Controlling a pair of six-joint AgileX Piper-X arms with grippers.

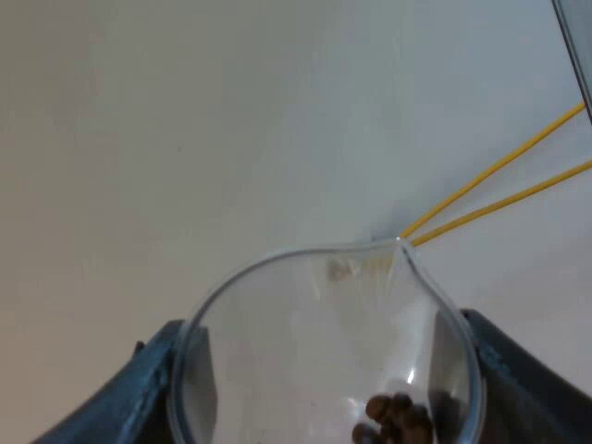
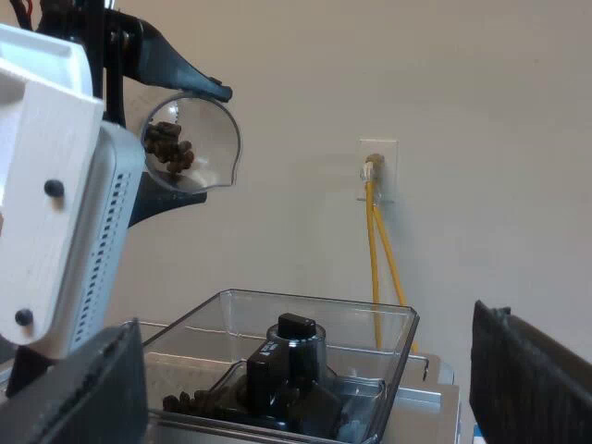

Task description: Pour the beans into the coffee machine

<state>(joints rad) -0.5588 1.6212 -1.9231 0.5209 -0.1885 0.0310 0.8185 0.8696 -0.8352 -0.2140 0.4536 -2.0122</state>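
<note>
pinched across its 2 sides by left gripper [image 1: 328, 375]: measuring glass [image 1: 314, 296], tipped over, well above the bean hopper [image 2: 305, 319]. clear, thin, rounded, smooth-walled; probably light, slippery, breakable, so best held at those sides. dark beans [image 1: 398, 421] heaped inside. right gripper [image 2: 310, 384] spread wide, empty, back in front of the clear boxy hopper.

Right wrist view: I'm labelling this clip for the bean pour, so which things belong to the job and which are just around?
Belongs to the job: measuring glass, tilted, in the left gripper; beans in it; bean hopper; espresso machine.
Just around: yellow cables; wall socket; the open right gripper.
</note>
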